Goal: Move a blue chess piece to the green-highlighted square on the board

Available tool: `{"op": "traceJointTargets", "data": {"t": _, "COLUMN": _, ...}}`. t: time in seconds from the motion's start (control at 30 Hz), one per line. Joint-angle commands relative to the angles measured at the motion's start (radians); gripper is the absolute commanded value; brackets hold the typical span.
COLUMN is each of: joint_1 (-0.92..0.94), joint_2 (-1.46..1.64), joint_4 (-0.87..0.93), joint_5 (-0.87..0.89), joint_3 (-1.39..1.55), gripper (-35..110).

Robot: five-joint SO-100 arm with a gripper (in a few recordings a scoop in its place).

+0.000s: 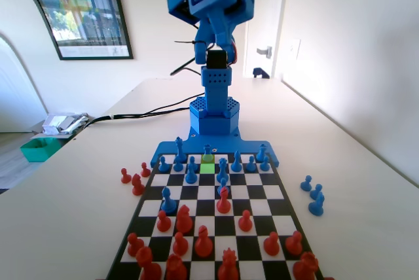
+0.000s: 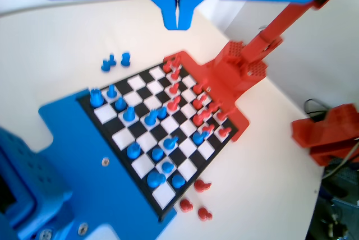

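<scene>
The board [image 1: 239,192] lies in front of the blue arm's base, and I see it from high above in the wrist view [image 2: 141,165]. The green-highlighted square [image 1: 207,167] sits in the second row from the arm, near the middle. Several short blue pawns stand in that row; one blue chess piece [image 1: 191,175] is just left of the green square and another [image 1: 222,173] just right. My gripper [image 2: 178,22] hangs far above the board's far side, jaws pressed together with nothing between them. The arm is folded up high over its base [image 1: 214,113].
Red pieces [image 1: 203,241] crowd the board's near rows. Three blue pieces [image 1: 314,195] stand off the board on the right and three red ones [image 1: 134,182] on the left. Cables [image 1: 131,113] and a green bin [image 1: 39,148] lie at far left.
</scene>
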Motion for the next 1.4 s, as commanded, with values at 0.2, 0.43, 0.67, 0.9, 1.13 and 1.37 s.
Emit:
{"op": "traceJointTargets", "data": {"t": 0.2, "joint_1": 0.052, "joint_2": -0.103, "joint_4": 0.003, "joint_5": -0.196, "joint_3": 0.127, "gripper": 1}}
{"op": "traceJointTargets", "data": {"t": 0.43, "joint_1": 0.066, "joint_2": -0.202, "joint_4": -0.117, "joint_5": -0.265, "joint_3": 0.249, "gripper": 2}}
{"op": "traceJointTargets", "data": {"t": 0.67, "joint_1": 0.078, "joint_2": -0.304, "joint_4": -0.201, "joint_5": -0.275, "joint_3": 0.291, "gripper": 5}}
{"op": "traceJointTargets", "data": {"t": 0.9, "joint_1": 0.109, "joint_2": -0.339, "joint_4": -0.339, "joint_5": -0.305, "joint_3": 0.396, "gripper": 10}}
{"op": "traceJointTargets", "data": {"t": 1.13, "joint_1": 0.141, "joint_2": -0.367, "joint_4": -0.483, "joint_5": -0.334, "joint_3": 0.506, "gripper": 12}}
{"op": "traceJointTargets", "data": {"t": 1.37, "joint_1": 0.152, "joint_2": -0.422, "joint_4": -0.558, "joint_5": -0.339, "joint_3": 0.531, "gripper": 12}}
